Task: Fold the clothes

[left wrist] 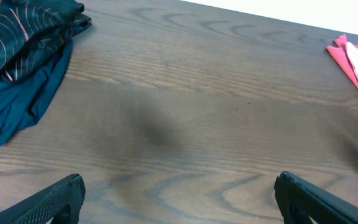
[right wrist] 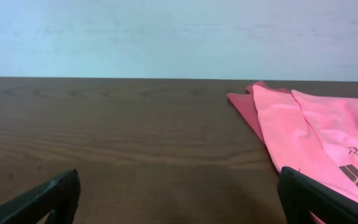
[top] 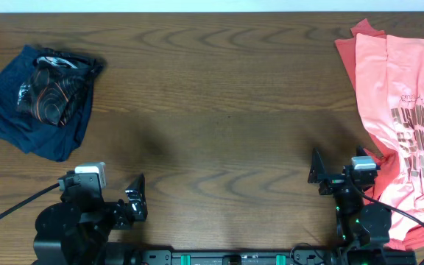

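A crumpled black jersey with orange contour lines (top: 54,92) lies on a dark navy garment (top: 13,118) at the table's far left; both also show in the left wrist view, the jersey (left wrist: 14,37) over the navy cloth (left wrist: 17,102). Coral-pink printed T-shirts (top: 400,110) lie stacked flat along the right edge and show in the right wrist view (right wrist: 316,134). My left gripper (top: 132,197) is open and empty near the front edge (left wrist: 179,196). My right gripper (top: 316,175) is open and empty beside the pink shirts (right wrist: 179,199).
The wooden table (top: 219,96) stretches between the two piles. A black cable (top: 13,206) runs from the left gripper's wrist camera off the front left. A pale wall (right wrist: 166,37) rises behind the table's far edge.
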### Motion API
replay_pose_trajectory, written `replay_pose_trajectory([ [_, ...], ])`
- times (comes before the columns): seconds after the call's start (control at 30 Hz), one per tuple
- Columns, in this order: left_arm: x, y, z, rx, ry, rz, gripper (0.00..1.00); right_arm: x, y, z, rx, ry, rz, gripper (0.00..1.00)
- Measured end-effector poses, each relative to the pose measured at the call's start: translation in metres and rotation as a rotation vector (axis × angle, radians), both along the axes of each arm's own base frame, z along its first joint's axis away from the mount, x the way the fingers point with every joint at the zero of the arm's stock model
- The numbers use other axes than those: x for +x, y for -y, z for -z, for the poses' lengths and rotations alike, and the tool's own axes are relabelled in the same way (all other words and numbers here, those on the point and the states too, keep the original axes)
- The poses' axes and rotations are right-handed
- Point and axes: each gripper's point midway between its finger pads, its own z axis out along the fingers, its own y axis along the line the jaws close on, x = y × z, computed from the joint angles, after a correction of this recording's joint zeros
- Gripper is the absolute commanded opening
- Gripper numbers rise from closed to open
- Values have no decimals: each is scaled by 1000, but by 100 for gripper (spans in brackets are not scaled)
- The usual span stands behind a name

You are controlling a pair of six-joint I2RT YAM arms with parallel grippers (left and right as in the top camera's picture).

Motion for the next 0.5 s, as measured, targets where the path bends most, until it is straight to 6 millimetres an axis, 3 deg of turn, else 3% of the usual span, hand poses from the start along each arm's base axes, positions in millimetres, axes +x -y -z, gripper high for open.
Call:
replay_pose_trajectory([
  [0.5,0,0,0,0,0,-1,98,0,0,0,-1,0,0,99],
])
